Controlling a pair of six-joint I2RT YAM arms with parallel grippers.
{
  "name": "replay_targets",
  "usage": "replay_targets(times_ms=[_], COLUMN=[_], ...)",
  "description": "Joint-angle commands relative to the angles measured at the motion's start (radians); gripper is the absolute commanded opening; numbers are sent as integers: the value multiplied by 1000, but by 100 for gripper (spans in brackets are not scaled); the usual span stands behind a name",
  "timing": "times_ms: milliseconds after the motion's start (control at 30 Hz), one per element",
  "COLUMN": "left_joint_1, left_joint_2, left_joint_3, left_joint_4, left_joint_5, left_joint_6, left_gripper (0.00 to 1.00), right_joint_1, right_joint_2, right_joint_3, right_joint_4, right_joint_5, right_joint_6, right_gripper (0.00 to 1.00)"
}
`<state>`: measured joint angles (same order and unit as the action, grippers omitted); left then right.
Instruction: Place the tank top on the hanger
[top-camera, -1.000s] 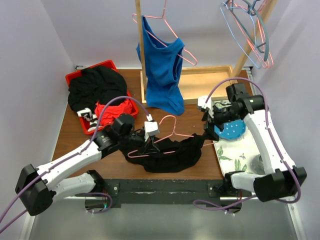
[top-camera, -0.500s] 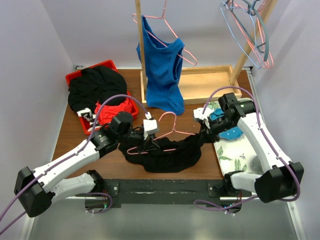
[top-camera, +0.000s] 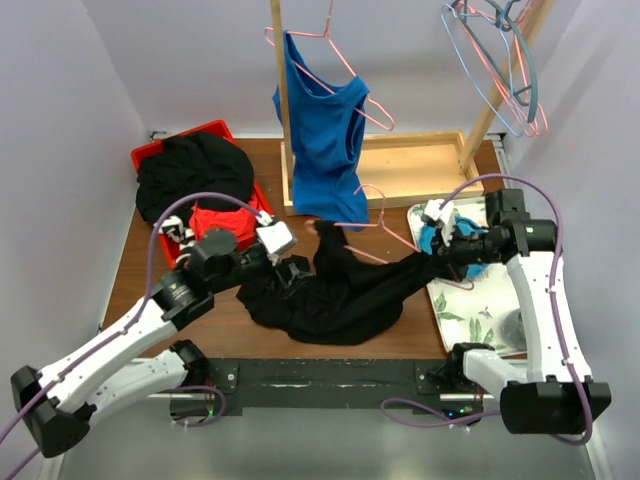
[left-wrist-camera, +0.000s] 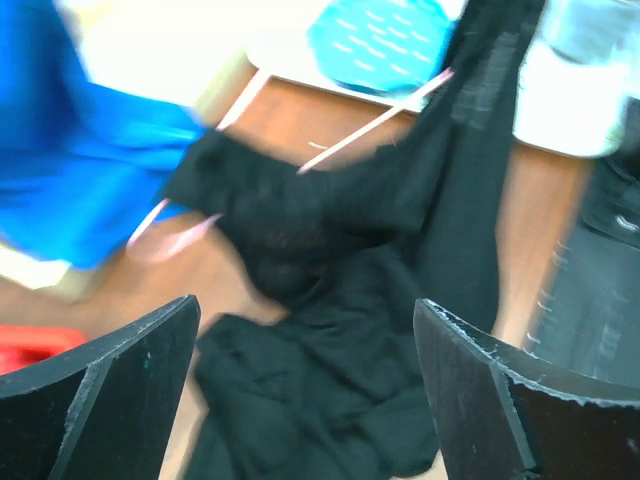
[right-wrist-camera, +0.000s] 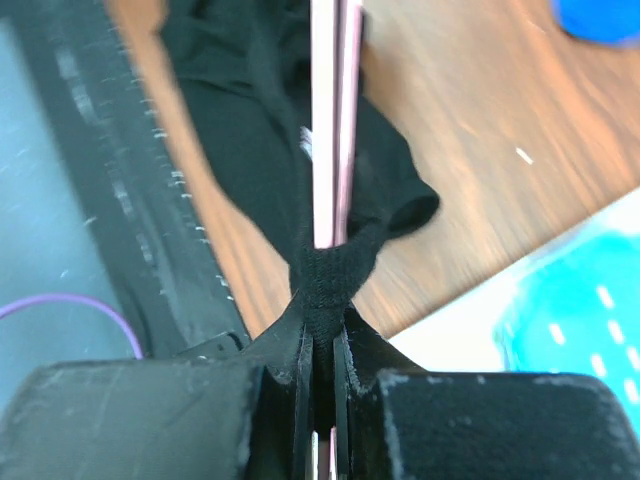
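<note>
On the brown wooden table (top-camera: 140, 285), enclosed by pale lilac walls, the black tank top (top-camera: 335, 300) is heaped in crumpled folds near the front edge, between the two arms. One end of it is drawn out to the right. There a bunched strap is pinched, together with the thin wire of the pink hanger (right-wrist-camera: 330, 120), between the right fingers (right-wrist-camera: 400, 400), which are pressed together at the edge of a floral mat (top-camera: 465, 305). The hanger's hook is pointed toward the rear, and part of the tank top is draped over the wire. The left fingers (left-wrist-camera: 120, 390) are spread wide over the left part of the fabric, and nothing is seen gripped between them.

A blue dotted object (left-wrist-camera: 380, 40) is seen on the mat. At the left rear, a red bin (top-camera: 200, 131) is filled with a black garment heap (top-camera: 190, 170) and a red cloth (top-camera: 225, 220). A wooden frame (top-camera: 420, 170) is set along the rear edge. Beside its upright post a blue top (top-camera: 325, 130) is hung on a second pink hanger (top-camera: 345, 65). More wire hangers (top-camera: 500, 60) are hung from a slanted pole at the upper right.
</note>
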<state>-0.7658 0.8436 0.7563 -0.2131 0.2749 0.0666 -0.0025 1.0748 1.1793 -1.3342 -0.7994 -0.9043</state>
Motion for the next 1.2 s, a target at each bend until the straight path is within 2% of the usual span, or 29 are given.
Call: replay_targets(times_ms=[0, 100, 233, 333, 467, 567, 700, 1000, 1167], left_joint_1=[3, 2, 3, 3, 2, 3, 3, 3, 3], left_joint_2=[-98, -150, -205, -232, -268, -290, -299, -313, -308], left_joint_3=[-21, -55, -113, -155, -186, -192, -195, -201, -201], left_joint_4=[20, 18, 30, 31, 20, 29, 34, 38, 43], left_joint_5=[-270, -345, -370, -379, -385, -393, -399, -413, -422], left_joint_6=[19, 30, 18, 9, 1, 7, 12, 12, 15], left_gripper=[96, 98, 99, 99, 99, 99, 99, 99, 99], right_joint_1=[-80, -143, -227, -247, -257, -257, -258, -254, -191], right_joint_2=[-39, -72, -108, -124, -138, -110, -24, 260, 387], right_joint_3=[40, 55, 75, 69, 75, 127, 283, 652, 822], right_joint_4=[36, 62, 101, 174, 343, 423, 464, 428, 398], right_joint_5=[83, 112, 115, 127, 225, 268, 266, 183, 186], right_joint_6=[105, 151, 237, 345, 491, 573, 623, 633, 627], right_gripper=[0, 0, 0, 0, 0, 0, 0, 0, 0])
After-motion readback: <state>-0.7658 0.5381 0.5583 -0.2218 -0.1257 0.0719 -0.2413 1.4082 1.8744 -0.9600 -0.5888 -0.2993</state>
